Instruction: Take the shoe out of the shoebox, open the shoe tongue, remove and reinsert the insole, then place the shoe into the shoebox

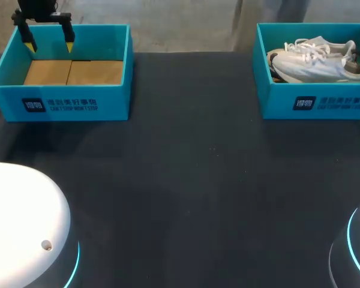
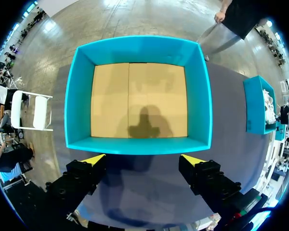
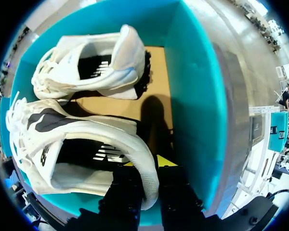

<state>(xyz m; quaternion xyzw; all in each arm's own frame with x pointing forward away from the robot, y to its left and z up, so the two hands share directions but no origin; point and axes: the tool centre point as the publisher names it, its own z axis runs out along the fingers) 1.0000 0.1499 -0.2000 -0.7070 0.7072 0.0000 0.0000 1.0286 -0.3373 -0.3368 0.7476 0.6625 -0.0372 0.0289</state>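
Right gripper (image 3: 149,177) is clamping the heel of 1 shoe (image 3: 94,130) inside the shoebox (image 3: 195,106); left gripper (image 2: 143,161) is hovering wide open over a second box (image 2: 139,45). Extraction appears to be starting; all else is pending.

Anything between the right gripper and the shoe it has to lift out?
Nothing visible. The right gripper clamps the near shoe at the heel; the other shoe lies ahead, beside it.

A robotics lab: a black worktable (image 1: 192,180) with two teal shoeboxes (image 1: 66,105).
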